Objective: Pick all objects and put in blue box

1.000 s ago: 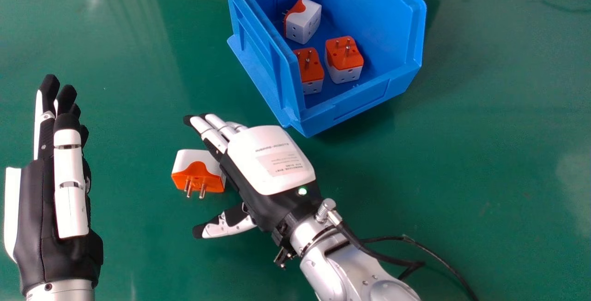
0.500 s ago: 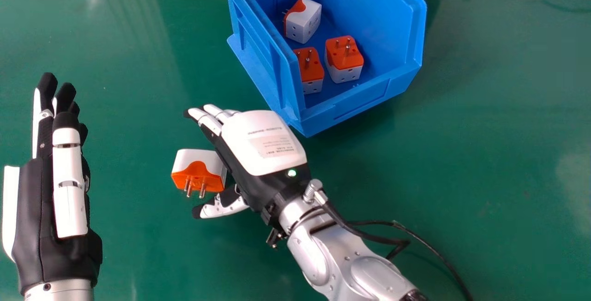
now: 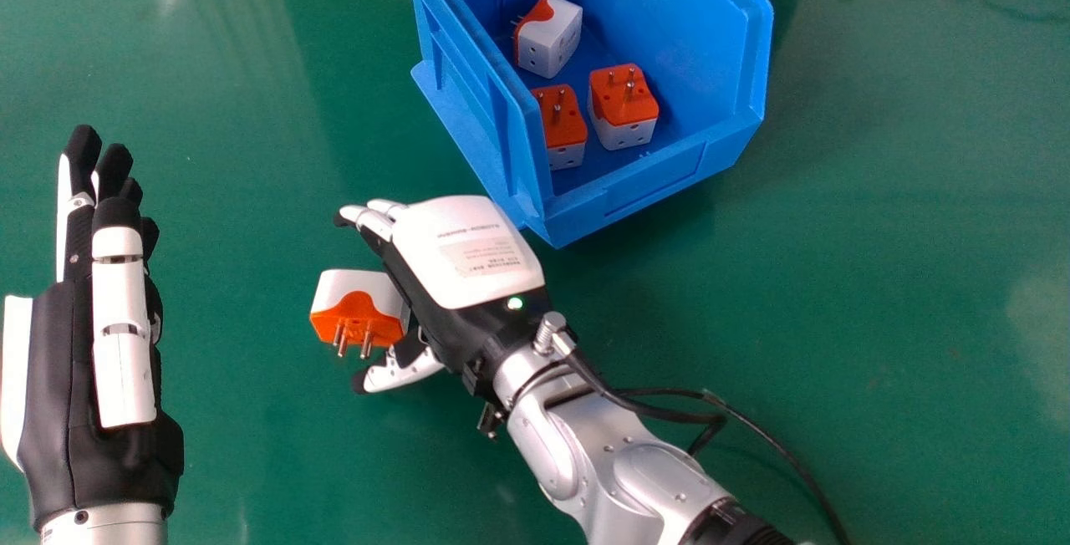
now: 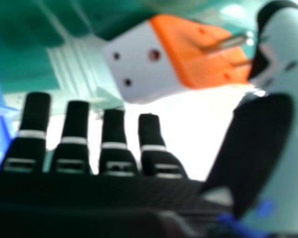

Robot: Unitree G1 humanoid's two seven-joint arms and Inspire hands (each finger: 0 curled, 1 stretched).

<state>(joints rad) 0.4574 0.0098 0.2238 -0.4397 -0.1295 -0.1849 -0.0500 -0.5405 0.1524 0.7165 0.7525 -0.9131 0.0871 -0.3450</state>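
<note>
Plug point(image 3: 355, 308): judged light, stiff, slightly slippery; best gripped across the white body point(image 3: 336, 282), clear of the pins point(image 3: 366, 344).
Plug position: laid on the table point(image 3: 251, 277), beside the palm, between thumb and fingers; contact cannot be confirmed.
Right hand point(image 3: 460, 252): opened, nothing gripped.
Left hand point(image 3: 100, 378): opened, seen at the head view's left.
</note>
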